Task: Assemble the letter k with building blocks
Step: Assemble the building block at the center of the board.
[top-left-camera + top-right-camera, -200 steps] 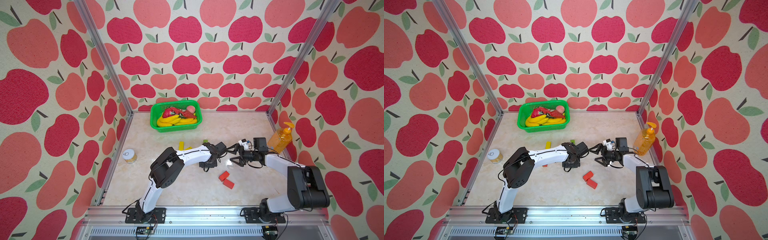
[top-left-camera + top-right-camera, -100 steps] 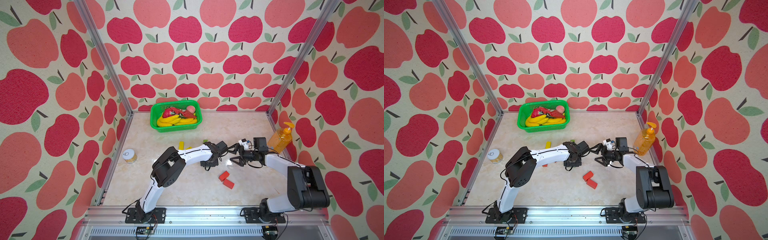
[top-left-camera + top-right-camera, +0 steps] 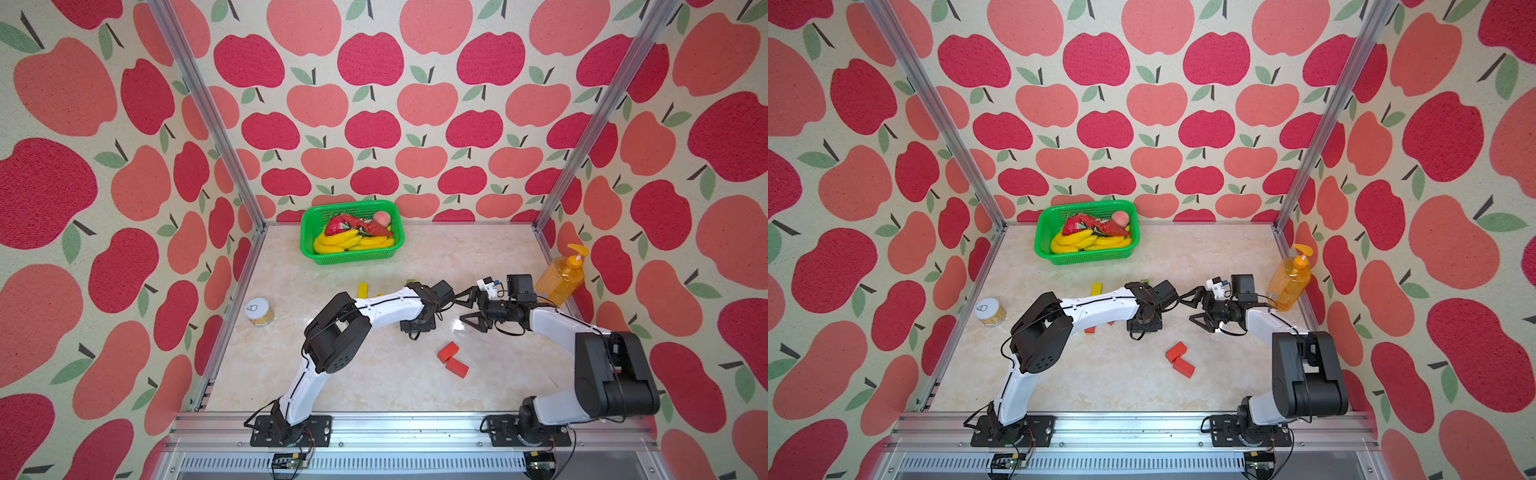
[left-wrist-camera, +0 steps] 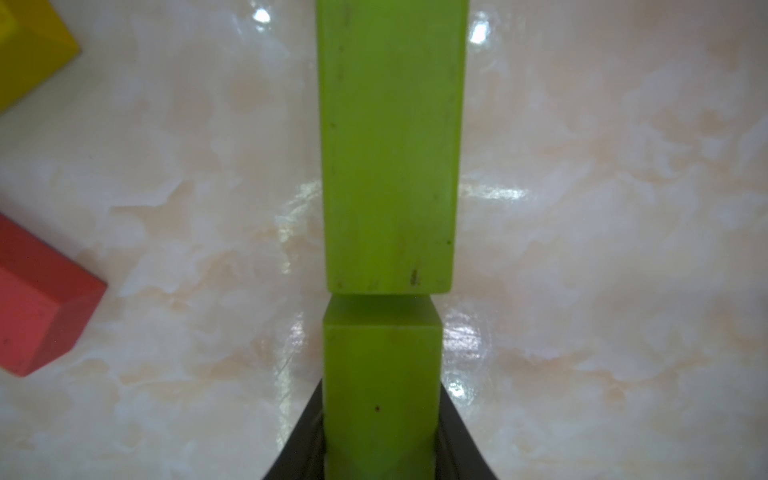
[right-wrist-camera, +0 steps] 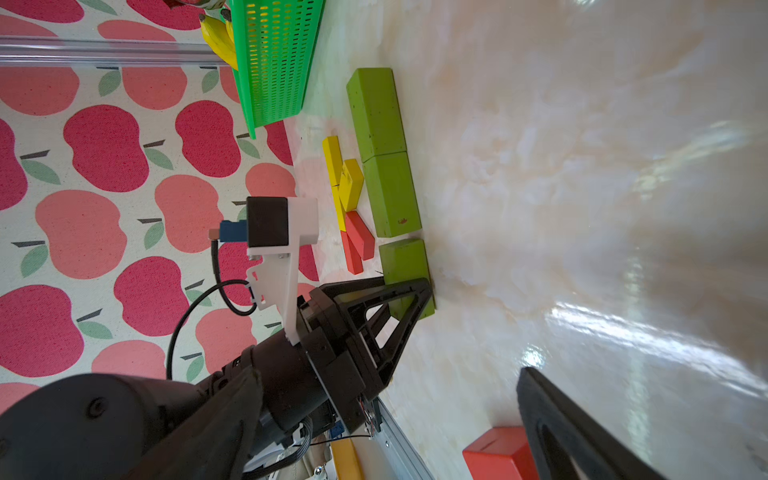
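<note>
Left tool is partly closed and clamped across the held green block. Right tool is spread fully, nothing held, close beside it. Held green block is set at the end of the green row farthest from the green basket. Middle green block and far green block are lined up ahead of it toward the basket. Stem of the K is judged nearly done. Ends are not quite butted in the right wrist view; a small gap is left between the held block and the middle green block. For a clean release: long edges to be kept flush with the middle green block, block seated flat on the surface, jaws opened evenly without twist, tool lifted straight off so the row isn't nudged. Yellow blocks and red blocks are bunched along the row's side. A red pair is lying further from the basket than the row. No readable writing is found; nothing legible on can or soap bottle.
</note>
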Controlling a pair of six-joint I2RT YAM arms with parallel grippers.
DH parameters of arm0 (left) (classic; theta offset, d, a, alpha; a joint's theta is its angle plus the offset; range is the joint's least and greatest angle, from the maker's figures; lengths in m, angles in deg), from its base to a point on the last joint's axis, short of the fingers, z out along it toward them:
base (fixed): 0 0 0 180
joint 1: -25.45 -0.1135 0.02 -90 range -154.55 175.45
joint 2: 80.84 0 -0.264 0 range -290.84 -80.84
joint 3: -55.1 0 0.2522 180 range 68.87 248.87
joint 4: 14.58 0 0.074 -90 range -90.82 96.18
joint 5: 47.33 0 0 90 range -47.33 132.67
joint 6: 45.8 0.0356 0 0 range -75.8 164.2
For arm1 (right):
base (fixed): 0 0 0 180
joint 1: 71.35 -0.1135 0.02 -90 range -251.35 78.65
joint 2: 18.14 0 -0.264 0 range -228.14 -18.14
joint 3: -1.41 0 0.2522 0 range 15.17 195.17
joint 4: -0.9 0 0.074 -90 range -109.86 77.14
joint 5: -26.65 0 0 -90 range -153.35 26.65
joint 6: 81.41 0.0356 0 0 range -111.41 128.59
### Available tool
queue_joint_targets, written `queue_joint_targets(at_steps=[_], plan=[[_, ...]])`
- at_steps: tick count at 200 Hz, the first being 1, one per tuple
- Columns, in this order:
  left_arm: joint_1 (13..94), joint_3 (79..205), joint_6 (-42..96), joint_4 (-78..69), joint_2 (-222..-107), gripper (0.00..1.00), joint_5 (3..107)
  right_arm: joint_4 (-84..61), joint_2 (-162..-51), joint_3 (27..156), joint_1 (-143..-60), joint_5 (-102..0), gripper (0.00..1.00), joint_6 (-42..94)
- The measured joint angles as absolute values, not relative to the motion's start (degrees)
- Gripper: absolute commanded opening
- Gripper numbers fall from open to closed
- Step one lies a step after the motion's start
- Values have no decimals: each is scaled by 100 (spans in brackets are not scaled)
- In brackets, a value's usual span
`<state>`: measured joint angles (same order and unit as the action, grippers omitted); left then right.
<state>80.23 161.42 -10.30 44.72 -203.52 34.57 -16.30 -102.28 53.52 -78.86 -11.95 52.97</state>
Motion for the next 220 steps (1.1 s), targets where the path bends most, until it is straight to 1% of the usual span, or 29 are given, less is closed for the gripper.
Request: queue_joint_targets(at_steps=[99,142,161,175,198,220], plan=[[7958,16328,-1028,4476,-20474,21,3459,-1630,-10228,5352,-7886,-1195,99,5295],[7958,16334,-1030,4478,-20483,24,3457,-1630,-10228,5352,-7886,-1195,99,5257],[7955,16339,-1030,4483,-20483,29,3457,-1630,-10228,5352,-7886,-1195,99,5257],[7953,16339,-1030,4483,-20485,35,3459,-1630,-10228,5352,-7886,-1195,99,5257],[7947,16339,-956,4465,-20520,49,3508,-1630,-10228,5352,-7886,-1195,99,5257],[7940,16389,-892,4441,-20544,58,3571,-1630,-10228,5352,-7886,-1195,99,5255]])
